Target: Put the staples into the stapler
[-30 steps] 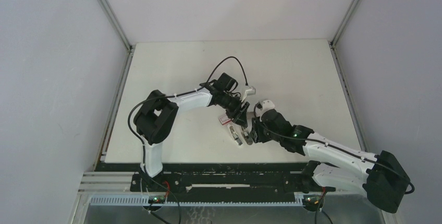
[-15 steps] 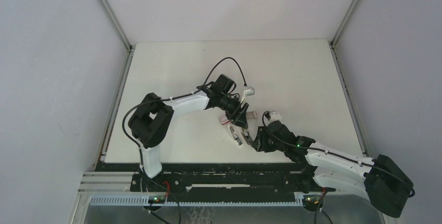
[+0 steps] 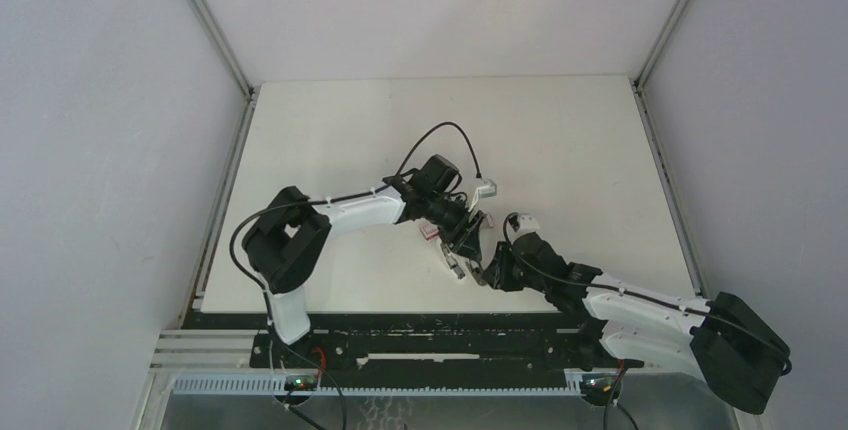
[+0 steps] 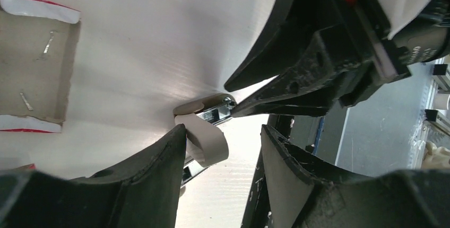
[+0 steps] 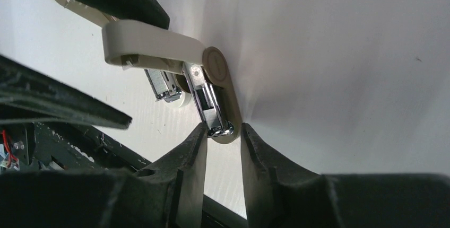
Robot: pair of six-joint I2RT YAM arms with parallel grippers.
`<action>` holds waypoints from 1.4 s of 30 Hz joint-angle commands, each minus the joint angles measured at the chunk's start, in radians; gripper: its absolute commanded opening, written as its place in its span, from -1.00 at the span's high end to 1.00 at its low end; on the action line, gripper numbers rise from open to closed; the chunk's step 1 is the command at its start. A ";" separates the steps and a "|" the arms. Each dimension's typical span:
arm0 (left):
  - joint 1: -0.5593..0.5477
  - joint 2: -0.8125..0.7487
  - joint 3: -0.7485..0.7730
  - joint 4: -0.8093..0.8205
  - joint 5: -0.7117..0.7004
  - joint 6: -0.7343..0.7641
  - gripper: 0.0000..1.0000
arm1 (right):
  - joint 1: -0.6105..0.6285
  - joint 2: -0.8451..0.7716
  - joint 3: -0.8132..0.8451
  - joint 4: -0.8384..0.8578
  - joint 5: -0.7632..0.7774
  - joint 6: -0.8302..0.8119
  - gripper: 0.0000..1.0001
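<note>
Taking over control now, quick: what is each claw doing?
Left claw: open, stapler lid against one finger.
Right claw: closing on the stapler's end.

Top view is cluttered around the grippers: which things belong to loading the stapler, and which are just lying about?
For the job:
- stapler, lid swung open
- left gripper, at the lid
- right gripper, around the base end
- staple strip: none I can pick out

Lying about:
- red-and-white box, cardboard inside showing
- loose staples on that cardboard
</note>
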State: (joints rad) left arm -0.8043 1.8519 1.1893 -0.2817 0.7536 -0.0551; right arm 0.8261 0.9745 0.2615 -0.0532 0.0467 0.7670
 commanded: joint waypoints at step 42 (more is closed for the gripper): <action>0.047 -0.763 -0.614 0.493 -0.485 -0.607 -0.43 | 0.148 0.035 0.215 -0.164 0.071 -0.331 -0.17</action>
State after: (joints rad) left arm -0.7708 1.1522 0.6136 0.1322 0.2813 -0.5941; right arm 0.9249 0.9295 0.4194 -0.2867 0.0795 0.5056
